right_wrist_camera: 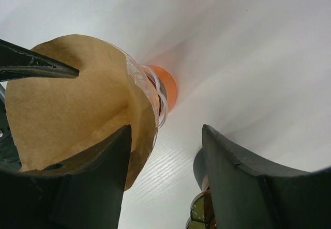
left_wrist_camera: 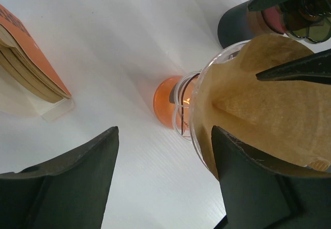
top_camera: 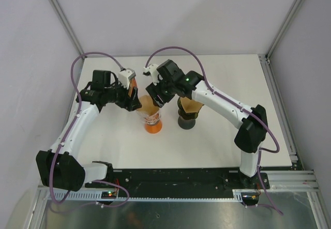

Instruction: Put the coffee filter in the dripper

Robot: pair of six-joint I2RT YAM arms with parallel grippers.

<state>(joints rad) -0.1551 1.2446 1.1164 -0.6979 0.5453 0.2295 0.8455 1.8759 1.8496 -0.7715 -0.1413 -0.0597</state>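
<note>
Filter paper (right_wrist_camera: 72,100), brown and cone-shaped, sits inside the clear glass dripper (right_wrist_camera: 140,81) with the orange base (right_wrist_camera: 169,84). Its upper edge stands above the glass rim. In the overhead view we see this dripper just left of the frame's center on the white table (top_camera: 217,136), with both arms bent in over it.

The left gripper (left_wrist_camera: 164,136) is released. In its wrist view we see 2 dark fingers (left_wrist_camera: 67,187) spread wide at the bottom of the frame, with bare table between them. The right-hand finger overlaps the near rim of the dripper and the filter's edge; we cannot tell if it touches.

The right gripper (right_wrist_camera: 165,131) is also spread apart, gripping nothing. In its wrist view, 1 finger (right_wrist_camera: 77,187) lies in front of the filter's lower edge at lower left, the other over bare table at lower right. In the left wrist view we see 1 of its tips reaching over the mouth of the filter.

A second dripper (top_camera: 188,116), dark and holding its own brown filter, stands just right of the orange one. In the upper left of the left wrist view we see a stack of brown papers (left_wrist_camera: 26,69) with an orange cover.
</note>
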